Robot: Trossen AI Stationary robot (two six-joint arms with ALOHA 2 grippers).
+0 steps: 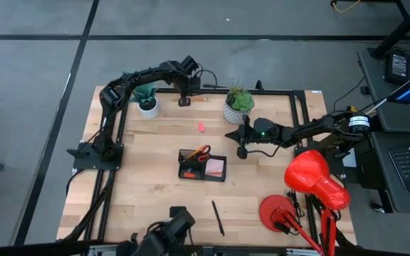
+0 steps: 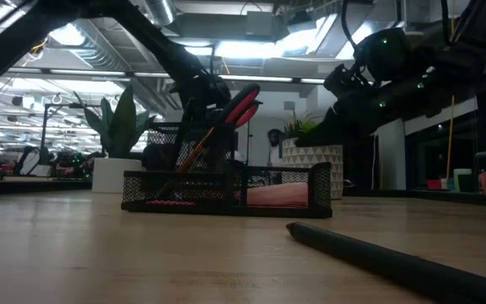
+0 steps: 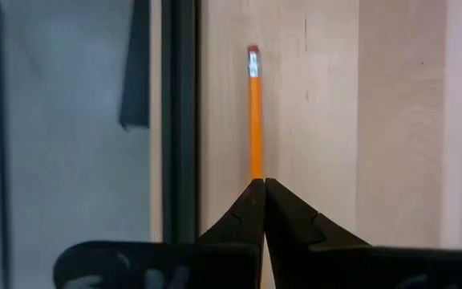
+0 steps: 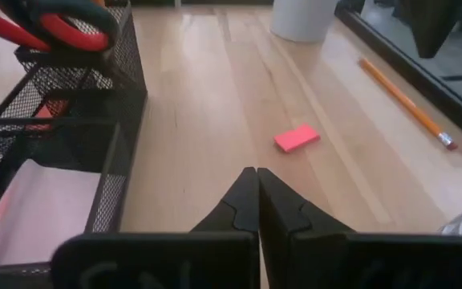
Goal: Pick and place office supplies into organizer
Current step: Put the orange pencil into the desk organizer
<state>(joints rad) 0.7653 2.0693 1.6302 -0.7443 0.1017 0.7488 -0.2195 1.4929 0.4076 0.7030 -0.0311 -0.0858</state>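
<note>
From above, the black organizer sat near the middle of the table, already holding the red-handled scissors and a pink sticky-note block; several supplies lay outside it: a pink eraser farther back, a dark pen on the near side, and an orange pencil at the far edge. The left end effector had reached to that far edge, above the pencil's middle, presumably because this was the piece chosen next. The right end effector hung to the right of the organizer, by a potted plant, seemingly waiting. From table height, the scissors stood tilted in the mesh organizer, handles up, the pen lay in the foreground, and the right arm hung above the table at the right. The left wrist view showed its end effector with fingers pressed together above the pencil, which ran away along the table's edge rail; the pencil was not pinched. The right wrist view showed its end effector closed and empty, aimed past the organizer toward the eraser, with the pencil lying beyond.
</note>
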